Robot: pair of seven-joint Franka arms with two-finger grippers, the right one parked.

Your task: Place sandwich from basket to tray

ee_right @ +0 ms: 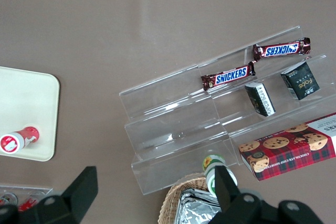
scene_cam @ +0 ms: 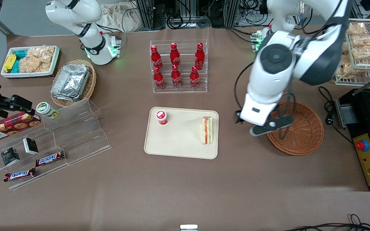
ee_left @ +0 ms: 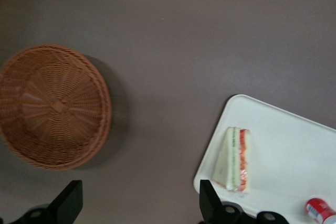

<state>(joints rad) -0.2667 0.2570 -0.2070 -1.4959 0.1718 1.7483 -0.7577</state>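
Brown table (scene_cam: 185, 189) carries everything. Left Franka arm (scene_cam: 278, 70) reaches out over it, its wrist above the table between tray and basket. Clear stepped acrylic display stand (scene_cam: 75, 134) sits toward the parked arm's end, holding two Snickers bars (scene_cam: 50, 158), two small dark boxes (scene_cam: 30, 146), a red cookie box (scene_cam: 10, 125) and a green-lidded cup (scene_cam: 46, 109). Cream-beige tray (scene_cam: 181, 144) lies mid-table, nearer the front camera than the acrylic rack of six Coca-Cola bottles (scene_cam: 178, 65). Reddish-brown wicker basket (scene_cam: 300, 134) rests toward the working arm's end, well apart from the tray, with nothing in it in the wrist view. Lighter wicker basket with foil containers (scene_cam: 72, 83) and a white bin of snacks (scene_cam: 30, 61) sit at the parked arm's end. Gripper (ee_left: 139, 203) hangs above bare table between basket and tray, fingers (ee_left: 68, 200) spread wide apart, nothing held. Sandwich (scene_cam: 207, 130) lies on the tray, close to the rim on the basket's side, red and green filling edge showing. Small red-capped bottle (scene_cam: 161, 117) lies on the tray, well apart from the sandwich.
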